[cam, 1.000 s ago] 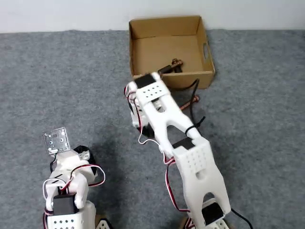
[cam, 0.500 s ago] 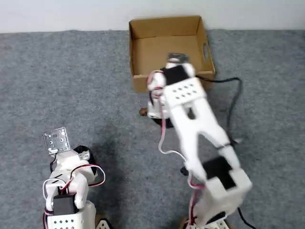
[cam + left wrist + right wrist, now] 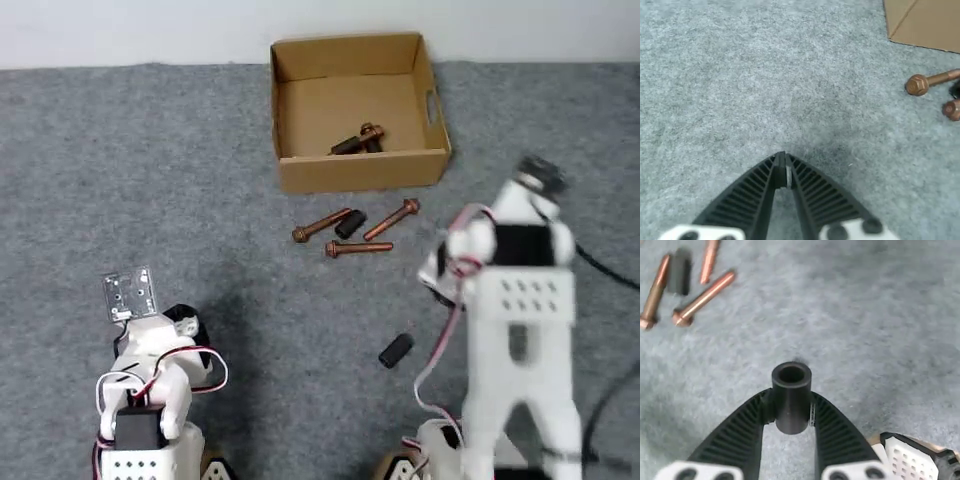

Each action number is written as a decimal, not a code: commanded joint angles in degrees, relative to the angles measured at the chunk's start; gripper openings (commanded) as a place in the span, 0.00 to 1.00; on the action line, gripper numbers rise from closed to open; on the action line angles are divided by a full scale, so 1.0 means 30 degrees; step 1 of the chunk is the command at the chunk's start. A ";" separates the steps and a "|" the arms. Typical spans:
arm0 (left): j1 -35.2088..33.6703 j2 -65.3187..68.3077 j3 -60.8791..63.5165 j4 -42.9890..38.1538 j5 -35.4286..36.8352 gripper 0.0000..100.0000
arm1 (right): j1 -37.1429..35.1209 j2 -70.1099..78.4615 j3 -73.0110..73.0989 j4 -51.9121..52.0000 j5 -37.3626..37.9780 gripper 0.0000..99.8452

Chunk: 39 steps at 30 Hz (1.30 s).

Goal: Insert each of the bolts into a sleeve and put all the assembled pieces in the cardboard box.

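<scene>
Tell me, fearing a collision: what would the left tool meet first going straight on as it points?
Likely just bare carpet: the left tool points down at it, and the bolts lie off to one side, though depth is unclear.

Looks like a robotics lab bench, most likely: two white arms (image 3: 518, 310) trailing servo wires (image 3: 462, 265), loose bolts (image 3: 322, 224) on grey carpet matting (image 3: 150, 180), bare white wall (image 3: 130, 30) behind.

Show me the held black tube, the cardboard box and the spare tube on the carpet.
Held sleeve (image 3: 791, 409): right wrist view, side wall.
Cardboard box (image 3: 360, 172): high view, front wall.
Spare sleeve (image 3: 396, 350): high view, middle.
</scene>
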 commanded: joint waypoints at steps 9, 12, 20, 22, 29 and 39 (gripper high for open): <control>0.1495 -0.0059 -0.0601 -0.3311 0.0147 0.00 | 0.3971 -0.9070 0.8029 -0.2916 0.0264 0.01; 0.2608 -0.0059 -0.1568 -0.3282 0.0176 0.00 | 0.3912 -1.0945 0.9875 -0.3004 0.0264 0.01; 0.4484 0.1026 -0.4381 -0.3311 0.0088 0.00 | 0.3941 -1.5370 1.2894 -0.4059 0.1495 0.01; 0.5187 0.2784 -0.5495 -0.3429 0.0088 0.00 | 0.3853 -1.6425 1.3304 -0.4088 0.1495 0.01; 0.8205 1.3421 -1.2967 -0.3429 0.0059 0.00 | 0.3824 -1.8769 1.4095 -0.4615 0.1524 0.01; 1.0432 2.7077 -2.4952 -0.3311 -0.1963 0.00 | 0.2799 -2.0029 1.4652 -0.4879 0.1495 0.01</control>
